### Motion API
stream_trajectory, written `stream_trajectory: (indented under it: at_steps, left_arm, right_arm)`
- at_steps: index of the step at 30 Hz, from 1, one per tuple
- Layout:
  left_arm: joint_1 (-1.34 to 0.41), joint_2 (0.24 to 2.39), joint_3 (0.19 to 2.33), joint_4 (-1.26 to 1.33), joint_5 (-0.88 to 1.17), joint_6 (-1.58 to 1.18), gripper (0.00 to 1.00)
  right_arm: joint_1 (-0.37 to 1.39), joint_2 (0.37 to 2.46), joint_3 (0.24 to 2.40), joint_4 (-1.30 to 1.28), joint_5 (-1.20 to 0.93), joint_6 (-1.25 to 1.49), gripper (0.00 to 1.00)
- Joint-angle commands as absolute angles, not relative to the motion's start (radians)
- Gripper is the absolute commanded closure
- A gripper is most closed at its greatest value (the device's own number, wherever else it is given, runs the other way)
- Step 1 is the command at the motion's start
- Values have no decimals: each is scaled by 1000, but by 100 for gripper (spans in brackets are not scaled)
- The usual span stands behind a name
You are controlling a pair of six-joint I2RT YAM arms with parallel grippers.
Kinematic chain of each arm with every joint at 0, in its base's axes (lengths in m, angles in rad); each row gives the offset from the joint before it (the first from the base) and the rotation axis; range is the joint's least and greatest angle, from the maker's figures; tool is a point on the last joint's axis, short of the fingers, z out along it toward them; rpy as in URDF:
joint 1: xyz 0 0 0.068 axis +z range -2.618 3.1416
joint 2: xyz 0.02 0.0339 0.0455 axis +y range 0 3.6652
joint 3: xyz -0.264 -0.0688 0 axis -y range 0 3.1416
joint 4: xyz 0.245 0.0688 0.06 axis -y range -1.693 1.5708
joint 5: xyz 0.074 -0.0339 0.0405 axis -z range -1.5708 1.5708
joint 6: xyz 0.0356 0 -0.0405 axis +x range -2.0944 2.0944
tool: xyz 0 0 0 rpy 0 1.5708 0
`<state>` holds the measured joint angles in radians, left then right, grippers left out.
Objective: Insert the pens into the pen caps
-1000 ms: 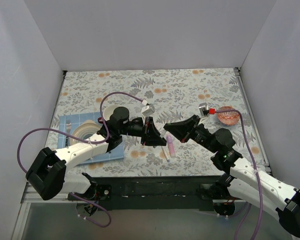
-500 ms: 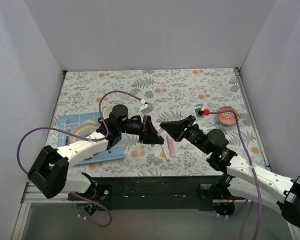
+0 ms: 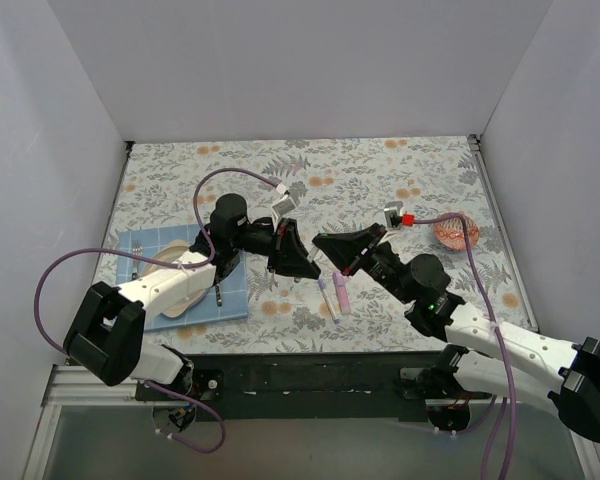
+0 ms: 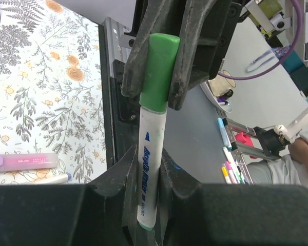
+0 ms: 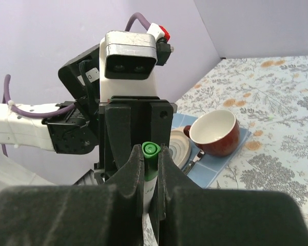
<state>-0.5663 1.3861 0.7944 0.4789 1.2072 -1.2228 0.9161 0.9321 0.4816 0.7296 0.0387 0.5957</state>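
Two tools, one join: my left tool (image 4: 148, 164) grips white pen (image 4: 147, 154), right tool (image 5: 150, 156) grips green cap (image 4: 157, 72); skewed push could jam cap.

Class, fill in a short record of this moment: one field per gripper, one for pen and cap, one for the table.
Left gripper: shut on the white pen
Right gripper: shut on the green cap
Pen and cap: cap sits over the pen's end
Lying on table: pink pen, thin white pen
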Motion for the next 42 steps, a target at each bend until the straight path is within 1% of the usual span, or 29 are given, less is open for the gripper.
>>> stream_trajectory:
  at_steps: [1, 7, 14, 17, 19, 20, 21, 23, 25, 29, 31, 35, 39, 42]
  left_arm:
    - [-492, 1393, 973, 644, 870, -1256, 100]
    - [-492, 1399, 992, 611, 842, -1236, 100]
    - [-486, 1417, 1075, 522, 845, -1164, 100]
    - [-480, 1427, 1097, 491, 850, -1146, 100]
    - [-480, 1433, 1112, 486, 854, -1141, 100]
    - [-480, 1434, 1118, 489, 859, -1146, 100]
    - [-480, 1437, 1135, 482, 856, -1140, 100]
    - [-479, 1445, 1163, 454, 854, -1124, 100]
    - [-480, 1448, 1201, 398, 828, -1088, 100]
    - [-476, 1443, 1238, 351, 805, -1052, 100]
    - [-476, 1448, 1271, 312, 787, -1028, 100]
    - [-476, 1451, 1318, 244, 762, -979, 100]
    - [-476, 1454, 1341, 216, 746, -974, 100]
    - [-476, 1457, 1347, 215, 739, -974, 100]
  right_arm:
    - [1080, 992, 374, 630, -428, 669, 99]
    - [1146, 1067, 403, 670, -423, 687, 99]
    - [1177, 1078, 408, 545, -353, 693, 99]
    - [1183, 1080, 388, 597, -397, 704, 99]
    - [1184, 1091, 402, 600, -440, 655, 99]
    - [1184, 1101, 416, 572, -487, 628, 99]
    - [1192, 1111, 443, 483, -473, 580, 99]
    - [1193, 1127, 448, 444, -472, 557, 99]
    - [1193, 1121, 471, 346, -422, 571, 99]
    - [1196, 1094, 474, 322, -342, 649, 99]
    - [1206, 1095, 509, 218, -269, 647, 99]
    - [1226, 1066, 540, 128, -201, 640, 99]
    - [1238, 1075, 569, 83, -146, 655, 99]
    - [1272, 1091, 575, 139, -135, 673, 99]
